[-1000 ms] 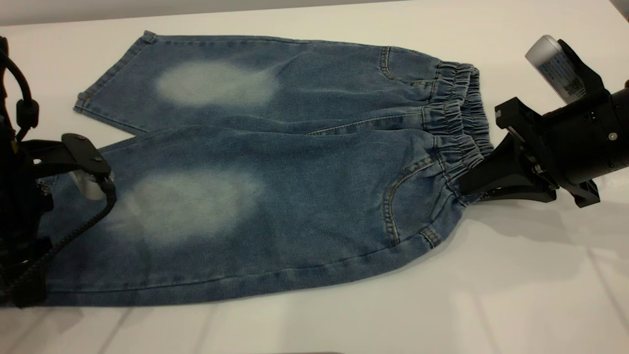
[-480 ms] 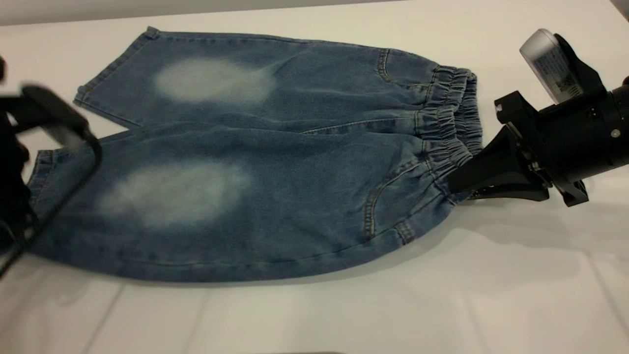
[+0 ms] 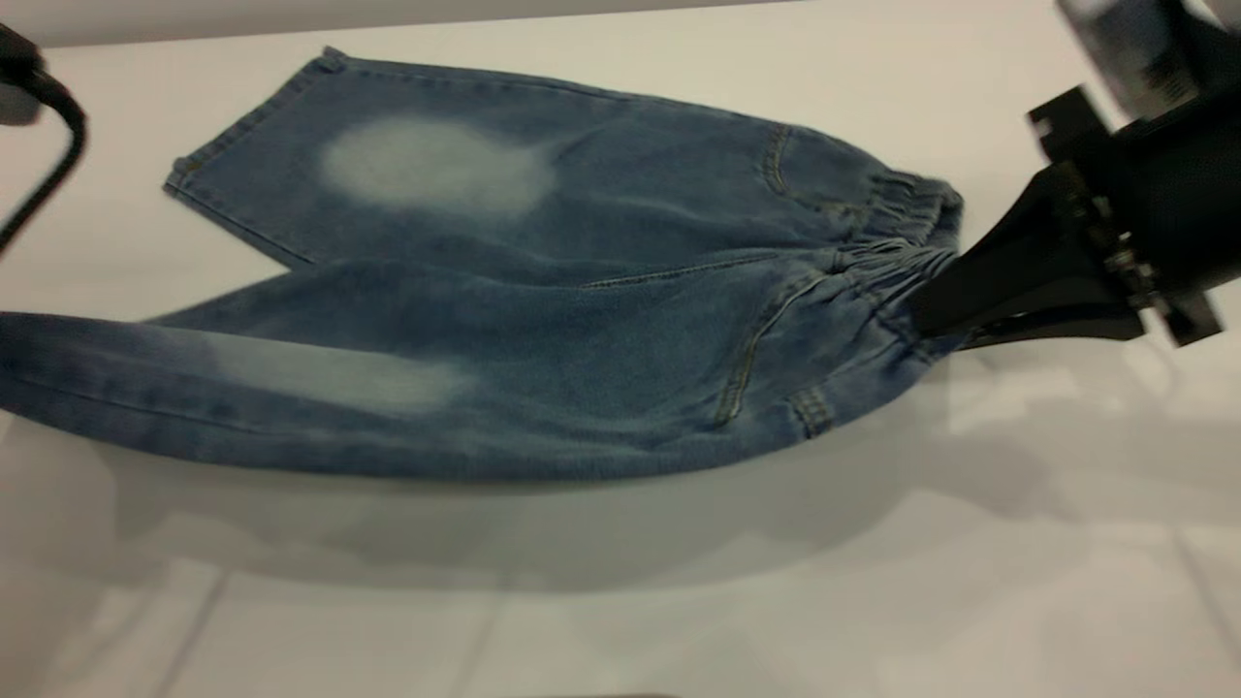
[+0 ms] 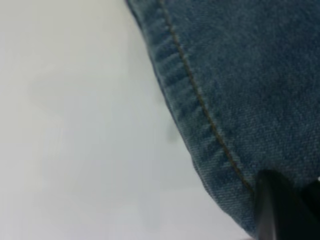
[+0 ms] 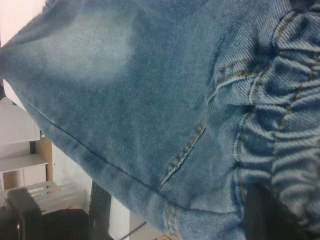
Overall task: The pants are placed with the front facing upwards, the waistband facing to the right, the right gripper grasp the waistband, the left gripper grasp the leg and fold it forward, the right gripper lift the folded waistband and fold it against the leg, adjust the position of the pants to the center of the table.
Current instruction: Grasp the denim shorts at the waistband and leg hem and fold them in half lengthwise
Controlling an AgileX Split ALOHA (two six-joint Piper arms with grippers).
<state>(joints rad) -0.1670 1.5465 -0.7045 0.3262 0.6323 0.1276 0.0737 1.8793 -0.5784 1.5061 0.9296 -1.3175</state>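
The blue denim pants [image 3: 582,320] lie with the waistband [image 3: 902,233] to the right on the white table [image 3: 679,601]. The far leg [image 3: 436,165] rests flat. The near leg [image 3: 242,388] hangs raised above its shadow and runs off the left edge. My right gripper [image 3: 936,315] is shut on the near end of the ruffled waistband [image 5: 285,125], with one black finger [image 5: 265,215] over the gathers. In the left wrist view the left gripper [image 4: 272,205] is shut on the near leg's stitched hem [image 4: 200,110]. Only its braided cord [image 3: 48,136] and part of its camera mount show in the exterior view.
The table's far edge [image 3: 388,19] runs just behind the far leg. White tabletop [image 3: 970,582] stretches in front of the pants. Past the table edge, the right wrist view shows white shelving [image 5: 20,150] and a dark stand [image 5: 100,210].
Both grippers have risen, lifting the near leg and the waistband's near end off the table. The left gripper has gone up and left out of the exterior view. The pants have slid slightly rightward.
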